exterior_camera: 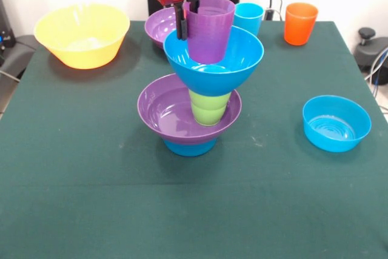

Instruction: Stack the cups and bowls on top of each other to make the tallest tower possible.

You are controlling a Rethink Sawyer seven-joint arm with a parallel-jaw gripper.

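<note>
1. The tower [195, 98] stands mid-tabletop [91, 198]: small blue bowl [189, 146] lowest, wide purple bowl [167, 113], lime green cup [210, 107], large blue bowl [233, 59], translucent purple cup [211, 31] topmost
2. The claw [187, 16] pinches the purple cup's rim, one finger outside the wall and one seemingly inside
3. All pieces look light, thin, stiff and glossy, so likely slippery; a rim pinch suits the cups
4. The large blue bowl perches on the narrow green cup and seems easily tipped
5. Spare pieces stand well apart: yellow bowl [82, 33], orange cup [301, 22], light blue cup [250, 16], second small blue bowl [336, 122], another purple bowl [159, 25] just behind the tower, well below the claw
</note>
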